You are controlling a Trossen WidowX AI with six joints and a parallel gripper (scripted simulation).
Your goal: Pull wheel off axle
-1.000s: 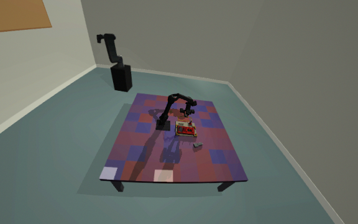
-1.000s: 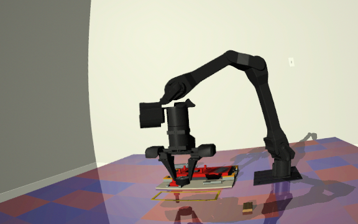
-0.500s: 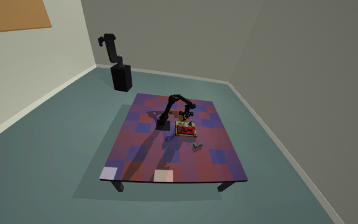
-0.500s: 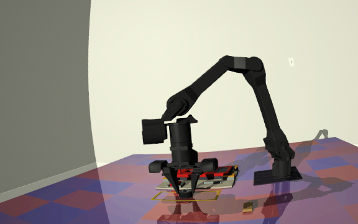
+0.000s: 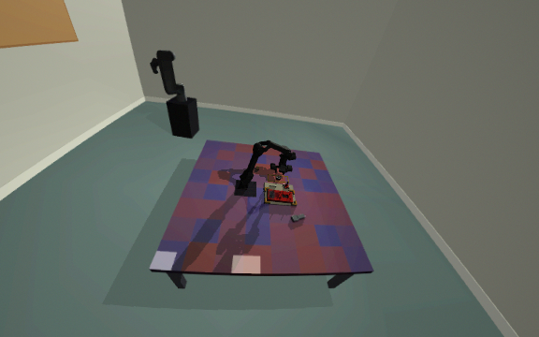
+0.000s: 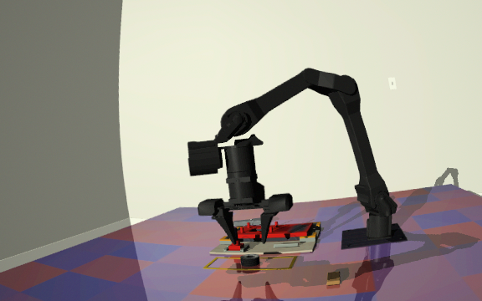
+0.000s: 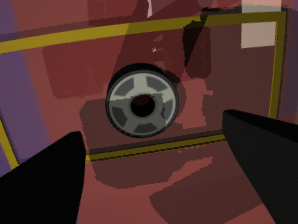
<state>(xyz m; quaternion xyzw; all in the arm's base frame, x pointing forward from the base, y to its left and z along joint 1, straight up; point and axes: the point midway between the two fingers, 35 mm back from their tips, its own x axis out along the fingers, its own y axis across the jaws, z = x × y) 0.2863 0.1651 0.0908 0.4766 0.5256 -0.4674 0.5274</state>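
Note:
The dark wheel (image 6: 250, 260) (image 7: 142, 103), with a light spoked hub, lies flat on the table inside the yellow outline of the marked area (image 6: 294, 262) (image 7: 75, 37). It touches none of the outline's lines in the wrist view. My gripper (image 6: 249, 242) (image 7: 154, 130) is open and empty, with its fingertips above the wheel and apart from it on both sides. The red axle base (image 6: 236, 247) stands on the beige board (image 6: 304, 247), beyond the marked area. One finger hides part of the axle in the exterior view.
A red plate with small pegs (image 6: 299, 230) lies on the board right behind my fingers. A small tan block (image 6: 333, 278) lies on the table towards the arm's base side. A grey part (image 5: 298, 218) lies beyond the board. Another arm's pedestal (image 5: 183, 118) stands off the table.

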